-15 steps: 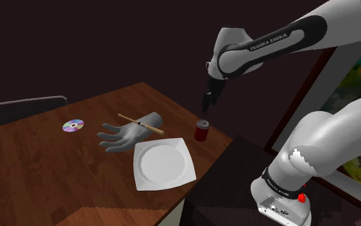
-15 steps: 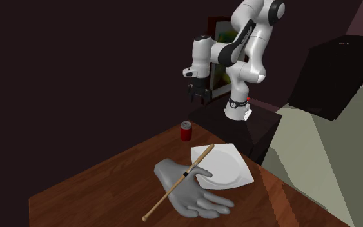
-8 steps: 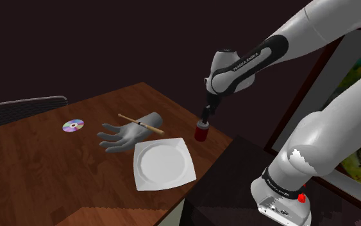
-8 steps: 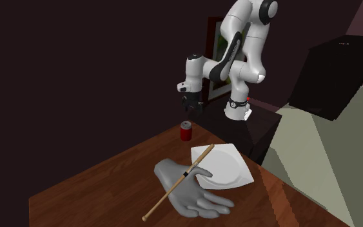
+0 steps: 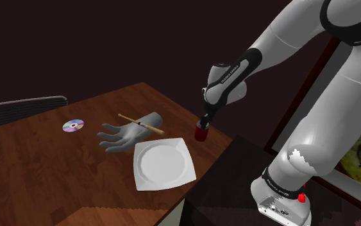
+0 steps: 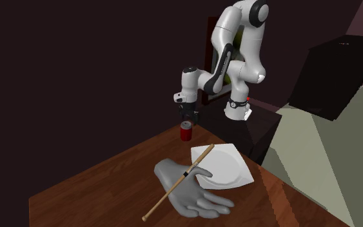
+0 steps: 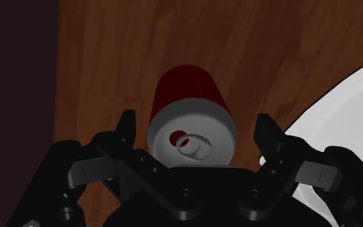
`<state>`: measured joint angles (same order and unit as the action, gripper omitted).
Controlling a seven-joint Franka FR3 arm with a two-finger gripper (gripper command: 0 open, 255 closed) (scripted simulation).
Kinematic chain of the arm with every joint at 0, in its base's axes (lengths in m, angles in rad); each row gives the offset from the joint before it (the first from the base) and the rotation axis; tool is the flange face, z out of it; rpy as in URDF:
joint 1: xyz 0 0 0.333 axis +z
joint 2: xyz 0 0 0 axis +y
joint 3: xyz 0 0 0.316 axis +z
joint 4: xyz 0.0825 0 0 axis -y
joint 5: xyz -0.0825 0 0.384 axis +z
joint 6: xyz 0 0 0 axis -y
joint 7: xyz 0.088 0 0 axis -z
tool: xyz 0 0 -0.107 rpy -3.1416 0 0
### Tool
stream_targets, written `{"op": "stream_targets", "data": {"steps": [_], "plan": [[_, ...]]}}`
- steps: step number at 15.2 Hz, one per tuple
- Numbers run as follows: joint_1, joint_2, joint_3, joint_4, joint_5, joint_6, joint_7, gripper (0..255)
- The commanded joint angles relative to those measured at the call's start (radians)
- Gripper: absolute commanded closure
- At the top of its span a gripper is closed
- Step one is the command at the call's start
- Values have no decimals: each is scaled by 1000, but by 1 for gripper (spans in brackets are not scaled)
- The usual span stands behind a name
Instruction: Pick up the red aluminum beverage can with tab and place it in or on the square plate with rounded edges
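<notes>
Gripper (image 5: 204, 122) hangs directly over the red can (image 5: 201, 133), just right of centre in the shoulder view, close to the right edge of the wooden table (image 5: 31, 160). In the wrist view the fingers (image 7: 127, 129) stand wide apart, one on each side of the can's grey top (tab visible), neither touching it; nothing is held. The can is upright on the table. White square plate (image 5: 163, 165) lies lower left of the can, apart from it. Grey hand model (image 5: 126, 135), with a stick (image 5: 140, 124) laid across it, sits just above and left of the plate.
</notes>
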<state>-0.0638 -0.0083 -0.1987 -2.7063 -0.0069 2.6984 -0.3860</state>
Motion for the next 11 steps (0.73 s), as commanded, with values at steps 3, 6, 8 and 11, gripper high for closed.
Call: {"op": "stream_targets", "data": {"steps": [3,6,8,11], "plan": [[2,83,6,4,42,79,-30,0],[2,83,7,4,42,79,-30,0],[2,83,7,4,42,79,-30,0],[2,83,7,4,42,79,-30,0]]}}
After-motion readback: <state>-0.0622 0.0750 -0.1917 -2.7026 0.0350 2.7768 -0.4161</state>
